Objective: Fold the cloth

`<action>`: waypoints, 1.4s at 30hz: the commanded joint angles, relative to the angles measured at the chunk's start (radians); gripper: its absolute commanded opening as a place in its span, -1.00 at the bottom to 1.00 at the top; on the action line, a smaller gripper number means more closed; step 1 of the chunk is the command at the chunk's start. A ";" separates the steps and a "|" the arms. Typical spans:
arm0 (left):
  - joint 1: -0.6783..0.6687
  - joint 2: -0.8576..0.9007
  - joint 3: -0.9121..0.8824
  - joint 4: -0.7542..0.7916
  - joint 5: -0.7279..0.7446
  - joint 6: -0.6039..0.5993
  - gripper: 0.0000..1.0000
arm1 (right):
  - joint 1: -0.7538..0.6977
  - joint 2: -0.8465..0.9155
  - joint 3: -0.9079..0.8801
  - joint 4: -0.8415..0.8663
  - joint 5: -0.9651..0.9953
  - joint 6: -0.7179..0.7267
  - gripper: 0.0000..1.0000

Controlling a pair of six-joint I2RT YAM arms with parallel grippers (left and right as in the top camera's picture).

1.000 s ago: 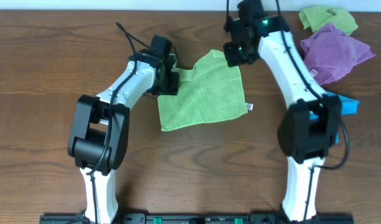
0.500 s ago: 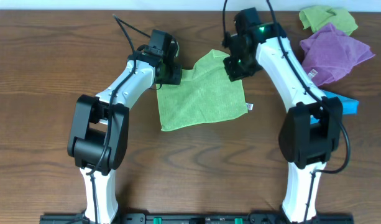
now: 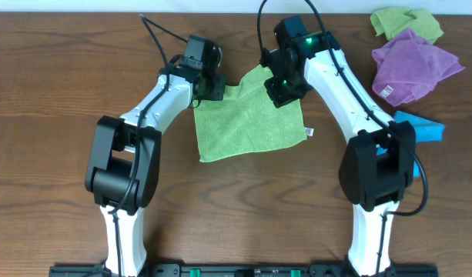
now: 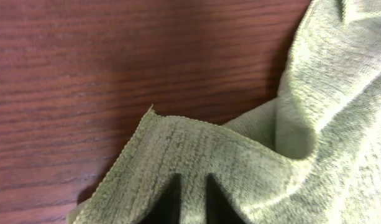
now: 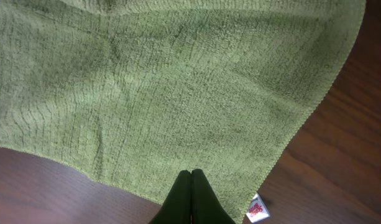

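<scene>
Both arms: at far corners of the cloth [image 3: 247, 123]; it lies robot-ward of them.
Left fingers [image 4: 170, 202]: clamped on its corner.
Right fingers [image 5: 189, 190]: pressed together; hold unclear.

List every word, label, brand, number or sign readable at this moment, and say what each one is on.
On the lime-green cloth, a white tag: red print, too blurred to read.
On the purple cloth, a small white label: too small to read.
Nothing else shows any writing, so no text can be quoted from these views.
</scene>
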 commanded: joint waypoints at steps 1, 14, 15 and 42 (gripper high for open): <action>0.004 0.037 0.026 0.000 -0.017 0.002 -0.88 | -0.005 0.003 -0.008 -0.003 -0.005 -0.017 -0.97; 0.003 0.035 0.026 0.058 -0.036 -0.012 -0.89 | -0.005 0.003 -0.008 -0.001 0.019 -0.017 -0.97; 0.004 0.035 0.026 0.064 -0.047 -0.012 -0.89 | -0.005 0.003 -0.009 -0.003 0.019 -0.018 -0.97; 0.003 0.042 0.026 0.027 -0.015 -0.011 -0.89 | -0.005 0.003 -0.163 0.094 0.019 -0.031 -0.97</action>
